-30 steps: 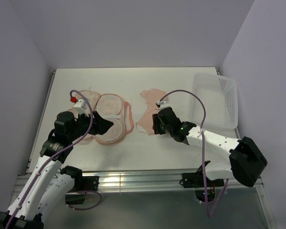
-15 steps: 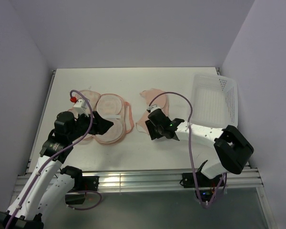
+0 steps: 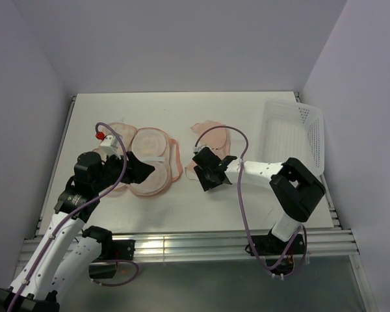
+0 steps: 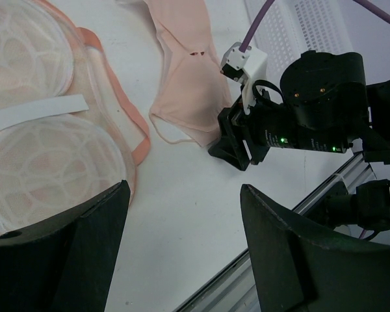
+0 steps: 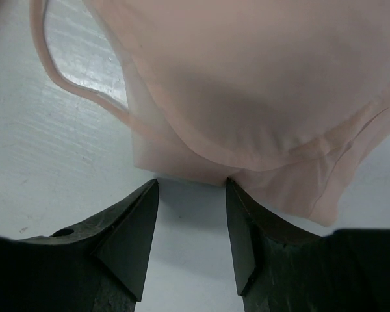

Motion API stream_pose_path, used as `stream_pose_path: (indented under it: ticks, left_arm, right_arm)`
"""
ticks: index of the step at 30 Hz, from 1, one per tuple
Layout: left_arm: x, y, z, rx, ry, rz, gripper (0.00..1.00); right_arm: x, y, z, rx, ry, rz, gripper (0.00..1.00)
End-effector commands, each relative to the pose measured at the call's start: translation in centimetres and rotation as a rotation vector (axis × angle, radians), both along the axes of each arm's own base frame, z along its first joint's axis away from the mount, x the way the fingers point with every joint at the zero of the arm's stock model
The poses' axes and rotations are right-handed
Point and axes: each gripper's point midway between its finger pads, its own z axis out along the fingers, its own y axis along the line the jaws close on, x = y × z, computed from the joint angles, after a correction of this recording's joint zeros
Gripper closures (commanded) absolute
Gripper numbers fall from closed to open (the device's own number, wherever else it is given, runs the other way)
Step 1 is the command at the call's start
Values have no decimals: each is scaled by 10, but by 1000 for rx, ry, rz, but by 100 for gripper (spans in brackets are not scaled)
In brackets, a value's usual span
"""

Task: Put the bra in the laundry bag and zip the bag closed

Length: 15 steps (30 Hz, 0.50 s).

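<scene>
- White table, metal rail along its near edge, plain pale walls behind. All positions below are relative to the bra.
- right gripper: at the bra's near hem, low to the table. Jaws partly open, nothing between them, only bare table in the gap. The tips sit level with the hem edge, touching or just short of it; can't tell which.
- bra: flat on the table, looks folded on itself, not in the bag. Long axis runs near to far, leaning slightly right at the far end. A thin strap loops out at the near-left corner.
- Key relation: the fabric lies straight ahead of the right jaws, along its long axis. My read is that a short push forward and a close would catch the hem.
- left gripper: well to the left of the bra, jaws wide apart, holding nothing, over the bag's middle. The right arm is clearly the nearer one.
- laundry bag: left of the bra, near but apart from it. It lies open with both halves flat, pale lining up, unzipped.
- basket: white, perforated, right of the bra toward the far side.
- Neither task step is done.
</scene>
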Motion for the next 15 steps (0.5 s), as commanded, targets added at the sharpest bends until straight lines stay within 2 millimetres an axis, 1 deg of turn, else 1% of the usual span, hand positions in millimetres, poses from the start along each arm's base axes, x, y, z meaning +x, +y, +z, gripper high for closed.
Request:
stream_pose_path:
  ticks: [1, 4, 6, 8, 9, 10, 12, 13, 14, 15]
  left_arm:
    - [3, -3, 22, -11, -73, -19, 24]
    - [3, -3, 21, -11, -67, -18, 24]
    - [3, -3, 21, -11, -67, -18, 24]
    - [3, -3, 21, -12, -66, -19, 24]
    - [4, -4, 21, -13, -66, -21, 25]
    - [4, -4, 22, -13, -69, -21, 25]
    - [4, -3, 21, -11, -67, -18, 25]
    - [4, -3, 21, -10, -66, -17, 25]
    - [4, -3, 20, -9, -66, -15, 25]
    - [4, -2, 20, -8, -65, -14, 25]
  right_arm:
    - [14, 4, 9, -24, -46, -13, 47]
    - [18, 3, 18, -30, -68, -39, 47]
    - [22, 1, 23, -41, -95, -61, 45]
    - [23, 0, 19, -59, -90, -60, 44]
    - [22, -2, 11, -90, -68, -60, 44]
    - [22, -2, 8, -97, -58, -62, 44]
    - [22, 1, 3, -87, -45, -59, 47]
    - [22, 2, 2, -82, -45, -61, 50]
    - [22, 3, 1, -81, -47, -61, 60]
    - [24, 3, 2, -83, -54, -64, 65]
